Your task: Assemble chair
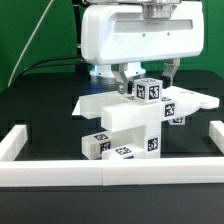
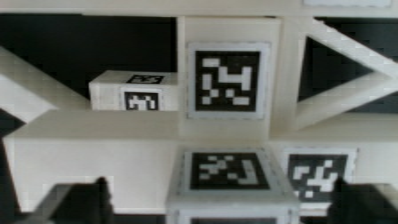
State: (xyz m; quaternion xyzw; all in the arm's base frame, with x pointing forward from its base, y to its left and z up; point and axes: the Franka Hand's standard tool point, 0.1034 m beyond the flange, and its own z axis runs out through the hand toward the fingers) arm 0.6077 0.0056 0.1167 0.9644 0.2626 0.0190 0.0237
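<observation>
Near the middle of the counter, toward the edge bordered by the low white rail, the part-built chair stands as a stack of white tagged pieces. The hand hangs just above it, fingers spread wide either side of a small tagged block on top. It seems to grip nothing, though contact with the block is hard to judge. The risk I see is an off-centre close. One finger could press on the block before the other does. That would push the loose stack sideways or tip it toward the rail. Closing off-centre could also twist the block out of its seat.
</observation>
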